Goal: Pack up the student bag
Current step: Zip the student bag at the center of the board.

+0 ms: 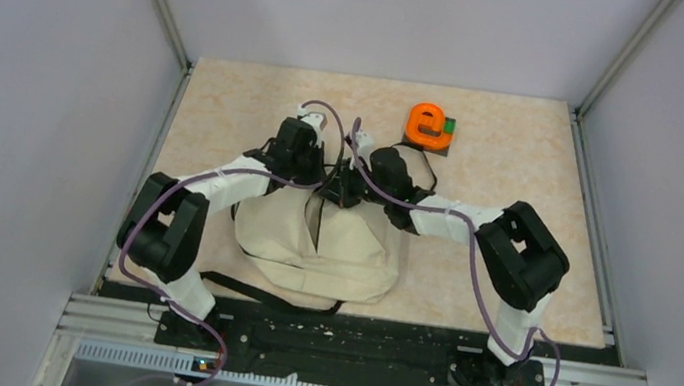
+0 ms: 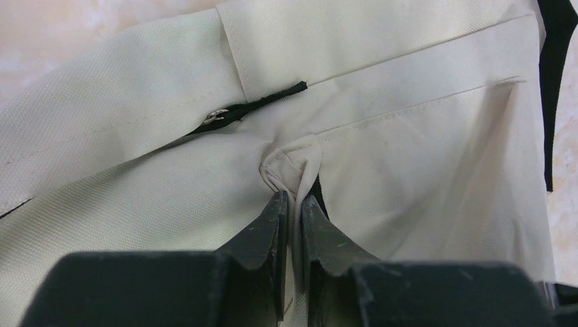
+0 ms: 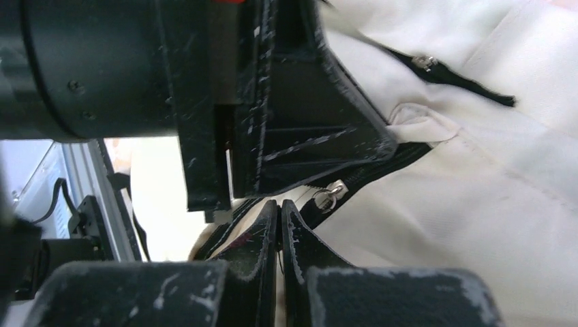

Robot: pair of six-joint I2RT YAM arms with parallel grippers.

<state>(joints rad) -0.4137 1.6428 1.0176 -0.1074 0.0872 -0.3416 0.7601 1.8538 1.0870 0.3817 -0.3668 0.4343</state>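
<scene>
The student bag (image 1: pixel 320 246) is a cream fabric backpack lying in the middle of the table between both arms. My left gripper (image 1: pixel 326 189) is at its far top edge, shut on a pinched fold of cream fabric (image 2: pixel 292 170) just below a black zipper (image 2: pixel 253 109). My right gripper (image 1: pixel 350 194) sits right beside it, jaws closed at the black zipper edge (image 3: pixel 382 170), with a silver zipper pull (image 3: pixel 332 197) just right of the fingertips. The left gripper's body (image 3: pixel 307 122) fills the right wrist view above my right gripper (image 3: pixel 279 204).
An orange ring-shaped object (image 1: pixel 428 121) lies on a dark flat item with a green tag (image 1: pixel 446 143) at the back of the table. A black strap (image 1: pixel 273 296) trails from the bag toward the near edge. Grey walls enclose the table.
</scene>
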